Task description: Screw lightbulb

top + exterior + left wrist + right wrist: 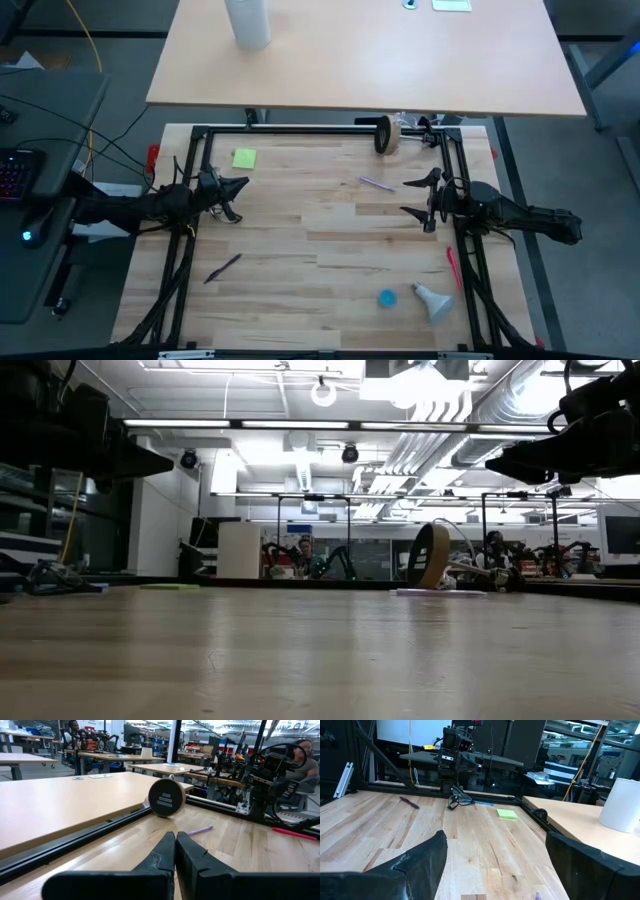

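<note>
A: Starting at the grippers, what are we seeing?

B: We are looking at the left gripper [240, 186] hanging above the left side of the wooden table [300, 260], its two fingers [165, 855] pressed together with nothing between them. The right gripper [418, 197] is hovering over the right side, and its fingers [427, 852] are standing spread wide, also holding nothing.

A: And the lightbulb?

B: We are finding the lightbulb [433, 302] lying on its side near the table's front right corner, well apart from both grippers. A small blue cap [387, 298] is sitting just beside it, and a red pen [451, 268] is lying close by along the right frame rail.

A: What else are we noticing farther out?

B: The round wooden disc base [388, 135] is lying tipped on its edge at the back of the table, near the black frame [300, 130]. A purple pen [377, 183] is resting between that base and the right gripper. A yellow-green sticky note [244, 158] is sitting behind the left gripper, and a dark pen [223, 268] is lying toward the front left. Beyond the frame, a tall white cylinder [248, 22] is standing on the second, lighter table [400, 70].
</note>
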Controlling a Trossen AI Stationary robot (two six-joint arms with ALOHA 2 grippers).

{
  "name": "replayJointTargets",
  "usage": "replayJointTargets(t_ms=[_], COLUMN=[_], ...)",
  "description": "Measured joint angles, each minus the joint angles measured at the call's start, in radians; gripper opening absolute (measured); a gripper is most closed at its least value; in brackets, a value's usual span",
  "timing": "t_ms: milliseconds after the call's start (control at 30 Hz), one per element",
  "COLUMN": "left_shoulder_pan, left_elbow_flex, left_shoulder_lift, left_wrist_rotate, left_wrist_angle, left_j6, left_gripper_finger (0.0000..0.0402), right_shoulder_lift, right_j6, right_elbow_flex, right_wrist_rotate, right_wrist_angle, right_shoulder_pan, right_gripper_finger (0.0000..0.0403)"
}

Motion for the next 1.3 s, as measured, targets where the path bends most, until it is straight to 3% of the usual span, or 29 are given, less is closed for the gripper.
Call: replayJointTargets(t_ms=[367, 467, 533, 600, 700, 767, 867, 1067, 1167, 1300], left_shoulder_pan=[0.0, 0.0, 0.0, 0.0, 0.0, 0.0, 0.0, 0.0, 0.0, 0.0], left_elbow_flex=[0.0, 0.0, 0.0, 0.0, 0.0, 0.0, 0.0, 0.0, 0.0, 0.0], left_shoulder_lift=[0.0, 0.0, 0.0, 0.0, 0.0, 0.0, 0.0, 0.0, 0.0, 0.0], left_wrist_rotate=[0.0, 0.0, 0.0, 0.0, 0.0, 0.0, 0.0, 0.0, 0.0, 0.0], left_wrist_angle=[0.0, 0.0, 0.0, 0.0, 0.0, 0.0, 0.0, 0.0, 0.0, 0.0], left_j6=[0.0, 0.0, 0.0, 0.0, 0.0, 0.0, 0.0, 0.0, 0.0, 0.0], left_gripper_finger=[0.0, 0.0, 0.0, 0.0, 0.0, 0.0, 0.0, 0.0, 0.0, 0.0], right_shoulder_lift=[0.0, 0.0, 0.003, 0.003, 0.022, 0.04, 0.107, 0.347, 0.457, 0.571], right_j6=[0.002, 0.083, 0.216, 0.498, 0.918, 1.009, 0.899, 0.602, 0.567, 0.568], right_elbow_flex=[0.0, 0.0, 0.0, 0.0, 0.017, 0.061, 0.194, 0.477, 0.57, 0.647], right_wrist_rotate=[0.0, 0.0, 0.005, 0.049, 0.32, 0.422, 0.368, 0.201, 0.265, 0.331], right_wrist_angle=[0.0, 0.012, 0.115, 0.31, 0.594, 0.64, 0.561, 0.16, 0.05, 0.031], right_shoulder_pan=[0.0, 0.0, 0.0, 0.0, 0.0, -0.005, -0.015, -0.017, -0.017, -0.023], right_gripper_finger=[0.033, 0.033, 0.033, 0.033, 0.033, 0.033, 0.033, 0.033, 0.033, 0.033])
